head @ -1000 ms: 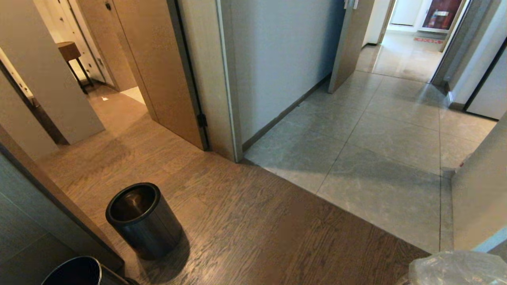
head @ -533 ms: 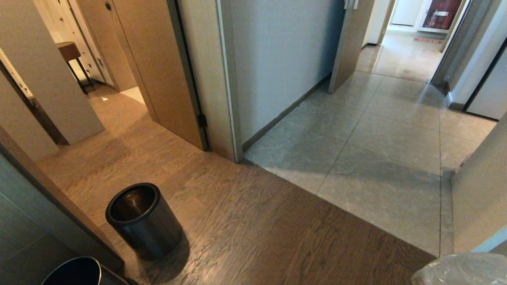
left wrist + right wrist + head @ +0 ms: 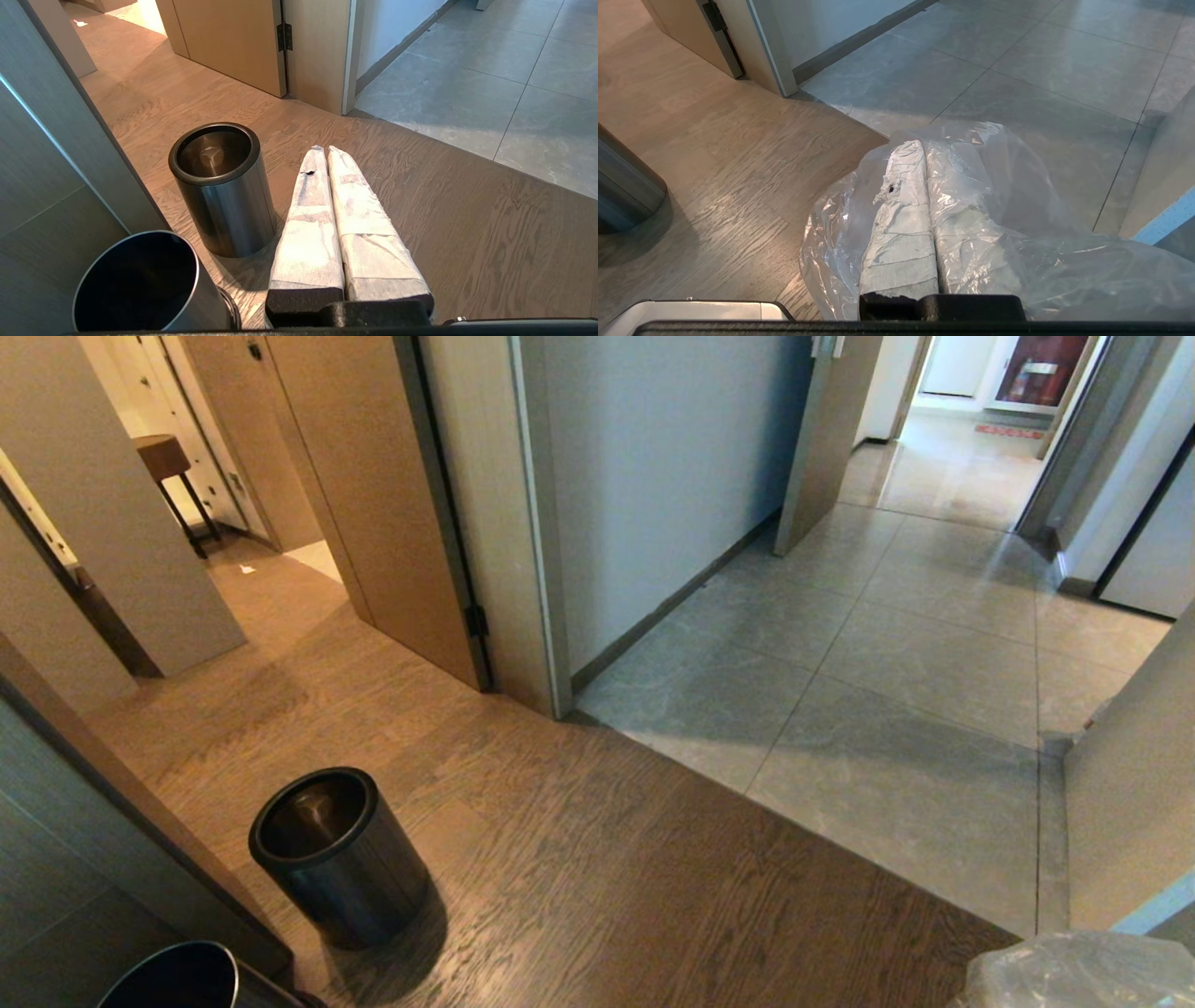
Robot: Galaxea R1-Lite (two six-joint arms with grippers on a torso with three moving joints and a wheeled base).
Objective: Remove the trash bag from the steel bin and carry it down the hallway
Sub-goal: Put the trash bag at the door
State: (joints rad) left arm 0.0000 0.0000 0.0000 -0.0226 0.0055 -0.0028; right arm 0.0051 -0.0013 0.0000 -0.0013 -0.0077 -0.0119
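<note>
The steel bin [image 3: 336,854] stands on the wooden floor at the lower left, its inside bare. In the left wrist view the steel bin [image 3: 219,186] is just beside my left gripper [image 3: 325,151], which is shut with nothing between its wrapped fingers. My right gripper [image 3: 924,147] is shut on the trash bag [image 3: 1017,210], whose thin clear film drapes over its fingers and hangs to both sides. In the head view only the top of the trash bag [image 3: 1074,975] shows, at the bottom right corner. The hallway [image 3: 887,644] of grey tiles runs ahead to the right.
A second, shiny-rimmed bin [image 3: 177,980] sits at the bottom left against a dark panel [image 3: 84,859]. An open wooden door [image 3: 373,504] and a wall corner [image 3: 537,541] divide the left room from the hallway. A pale wall [image 3: 1130,821] stands close on the right.
</note>
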